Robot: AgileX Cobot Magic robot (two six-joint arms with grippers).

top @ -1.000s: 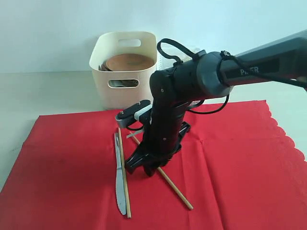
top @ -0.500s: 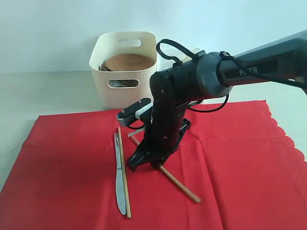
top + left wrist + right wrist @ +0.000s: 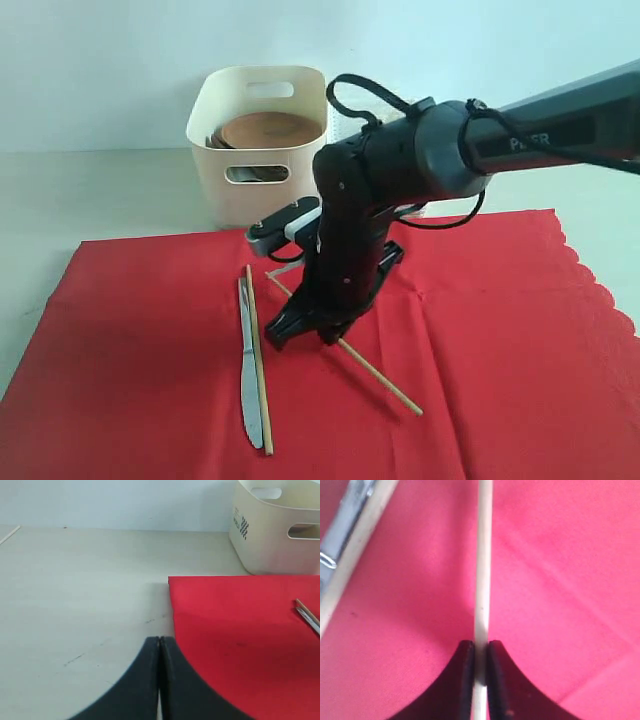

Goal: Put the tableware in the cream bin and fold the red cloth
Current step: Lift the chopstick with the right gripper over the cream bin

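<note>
Pale table [image 3: 100, 190] with red cloth [image 3: 500, 330] spread on it, plain wall [image 3: 100, 60] behind. One chopstick [image 3: 483, 555] is pinched in the right gripper [image 3: 480, 647]; left gripper [image 3: 159, 645] closed, empty.

1. The counter [image 3: 110, 185] I work at is a pale grey-beige, matte and smooth, and it runs back to the wall.
2. The wall [image 3: 100, 60] behind it is plain, a uniform pale bluish white.
3. Wall and counter meet in one straight, level line across the exterior view.
4. In my left wrist view the counter carries a few faint dark scuffs [image 3: 75, 659] and a small dark speck [image 3: 65, 527] close to the foot of the wall.
5. A thin pale streak [image 3: 10, 534] lies on the counter near that wall; I cannot tell what it is.
6. The light is soft and even, and the shadows on the counter are faint with blurred edges.
</note>
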